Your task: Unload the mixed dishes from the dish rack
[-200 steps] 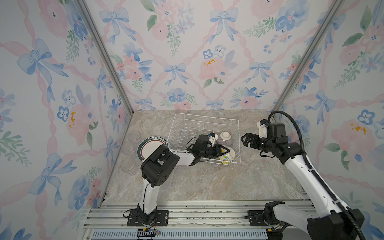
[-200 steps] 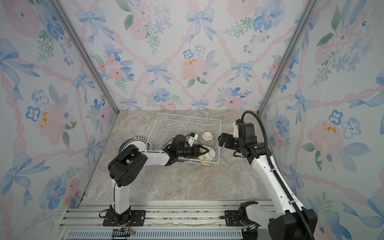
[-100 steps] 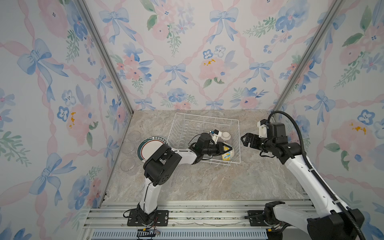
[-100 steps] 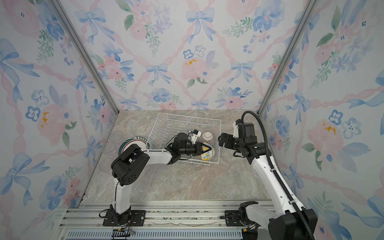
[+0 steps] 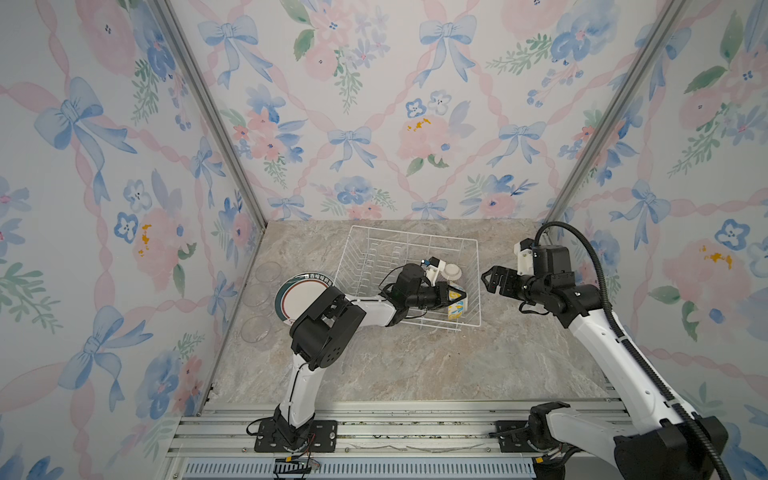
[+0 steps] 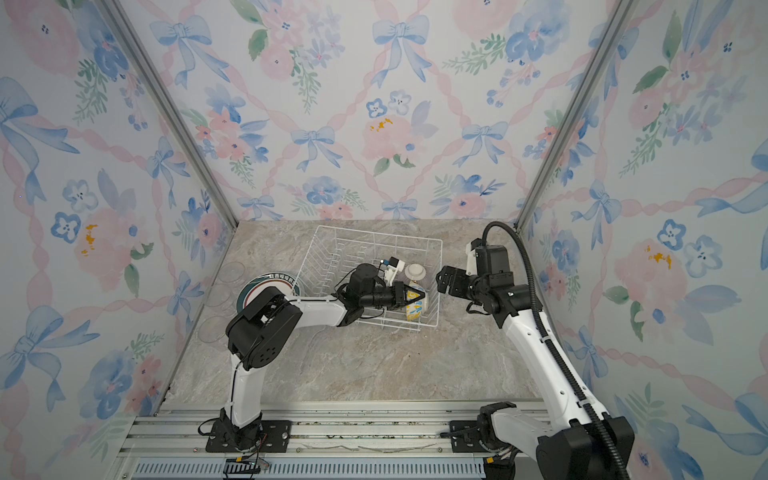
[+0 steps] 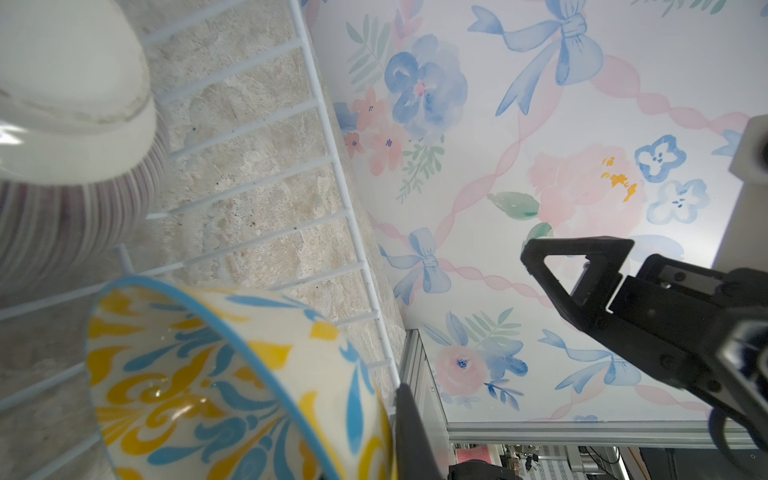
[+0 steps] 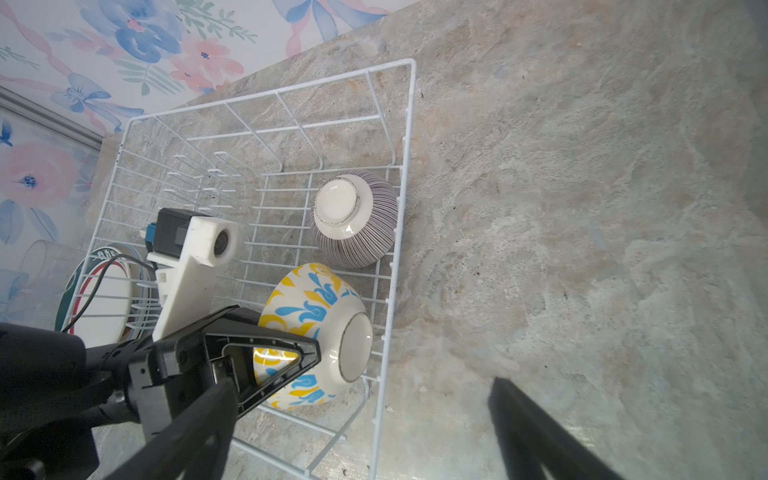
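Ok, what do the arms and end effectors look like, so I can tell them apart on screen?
The left arm and right arm both have white links with bulky black joints. Only the right carries a ribbed black cable conduit along it. The left end effector and right end effector match: black, hollow triangular fingers, with a white camera mount behind.

Beneath me lies a beige marbled tabletop [image 5: 415,365]. Floral wallpaper [image 5: 374,124] with blue bows closes it in on three sides, and an aluminium rail [image 5: 415,424] runs along its near edge.
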Available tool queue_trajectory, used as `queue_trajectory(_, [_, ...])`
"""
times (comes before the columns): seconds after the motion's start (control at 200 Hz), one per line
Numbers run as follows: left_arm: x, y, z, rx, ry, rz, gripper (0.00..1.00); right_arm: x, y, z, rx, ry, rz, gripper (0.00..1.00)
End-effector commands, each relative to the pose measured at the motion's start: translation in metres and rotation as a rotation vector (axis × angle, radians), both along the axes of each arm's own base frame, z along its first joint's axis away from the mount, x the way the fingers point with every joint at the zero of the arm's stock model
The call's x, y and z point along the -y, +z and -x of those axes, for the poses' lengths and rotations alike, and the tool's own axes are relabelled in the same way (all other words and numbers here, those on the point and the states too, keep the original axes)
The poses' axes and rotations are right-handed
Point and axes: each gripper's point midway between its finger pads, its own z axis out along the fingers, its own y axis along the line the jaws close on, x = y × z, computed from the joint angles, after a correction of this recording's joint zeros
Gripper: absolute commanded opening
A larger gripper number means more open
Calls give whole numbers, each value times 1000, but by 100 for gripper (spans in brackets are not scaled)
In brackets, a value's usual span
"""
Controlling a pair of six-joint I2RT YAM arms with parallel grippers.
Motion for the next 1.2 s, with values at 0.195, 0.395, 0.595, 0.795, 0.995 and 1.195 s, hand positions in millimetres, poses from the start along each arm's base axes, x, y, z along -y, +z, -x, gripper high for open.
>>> queue_trajectory(0.195, [-2,2,-9,27,18,-42,0,1,-1,-2,5,6,-1,97])
queue_trajectory(0.395, [-9,13,-14,95,48,-121,0,-1,-2,-3,-3,9,-15,97])
queue_trajectory(0.595, [-18,27,-21,161,87,-218,0,-5,-2,-5,3,15,-41,97])
queue_trajectory(0.795, [-36,47,-30,249,147,-332,0,-14,3,-8,18,39,-73,97])
queue_trajectory(0.995, [-56,79,-36,333,208,-366,0,-30,13,-13,57,79,-100,97])
queue_trajectory(1.195, [-81,102,-41,372,268,-379,0,-47,26,-17,108,129,-152,97])
